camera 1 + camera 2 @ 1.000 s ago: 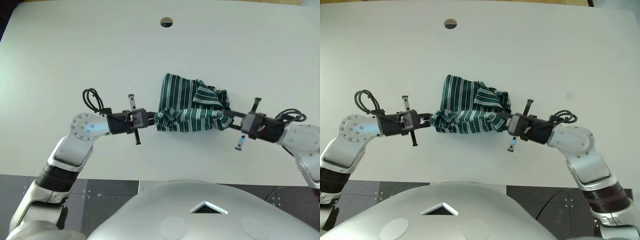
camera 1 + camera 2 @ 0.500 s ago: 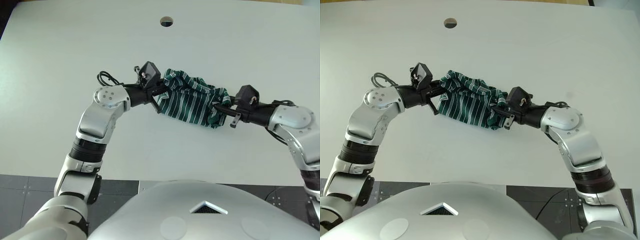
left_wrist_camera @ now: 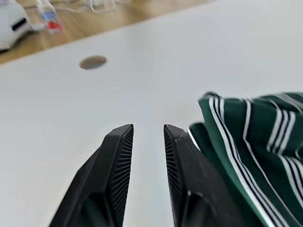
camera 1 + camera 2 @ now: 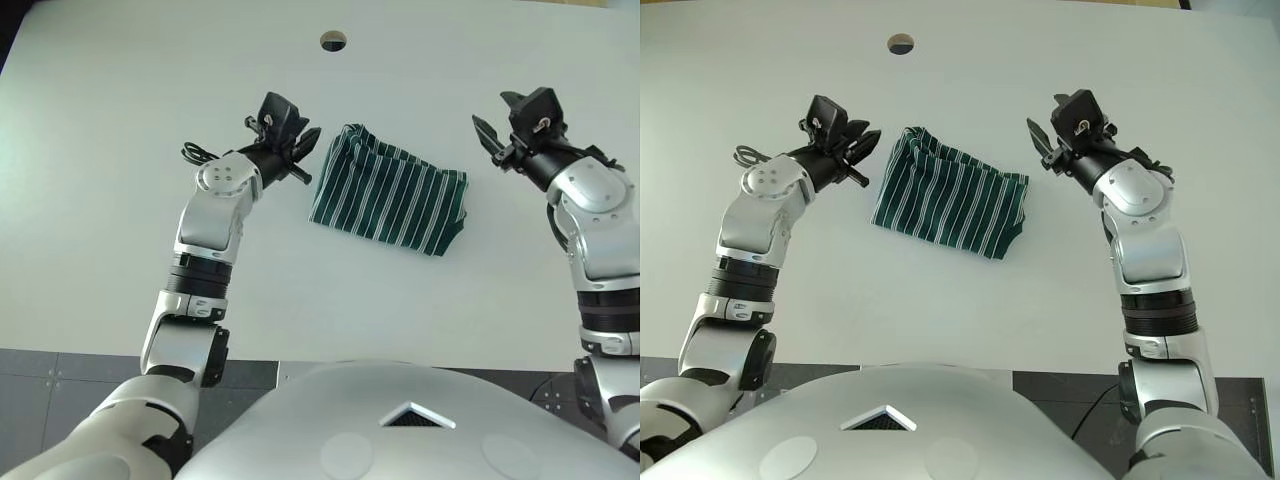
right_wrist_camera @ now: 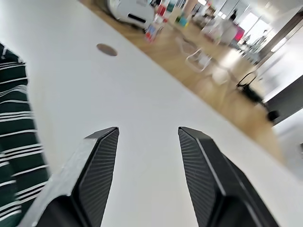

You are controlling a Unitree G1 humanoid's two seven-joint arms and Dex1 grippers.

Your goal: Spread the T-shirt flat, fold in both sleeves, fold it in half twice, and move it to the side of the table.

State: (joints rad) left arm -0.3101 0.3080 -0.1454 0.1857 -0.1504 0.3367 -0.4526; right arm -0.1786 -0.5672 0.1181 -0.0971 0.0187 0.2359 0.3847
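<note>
The green T-shirt (image 4: 388,203) with white stripes lies folded in a compact rectangle on the middle of the white table (image 4: 120,120). My left gripper (image 4: 300,140) hovers just off the T-shirt's far left corner, open by a narrow gap with nothing between its fingers (image 3: 118,156). My right gripper (image 4: 497,125) is raised off to the T-shirt's right, open and empty. In the left wrist view the T-shirt's edge (image 3: 251,137) lies beside the fingers. The right wrist view has the T-shirt (image 5: 16,142) off to one side of its wide-spread fingers (image 5: 99,161).
A round cable hole (image 4: 333,42) sits in the table at the back, beyond the T-shirt. Bare tabletop stretches to the left, right and front of the T-shirt. The table's front edge (image 4: 300,358) runs just before my body.
Both grippers let go of the T-shirt and moved farther forward, staying at the same height. The T-shirt now lies flat, folded over.
</note>
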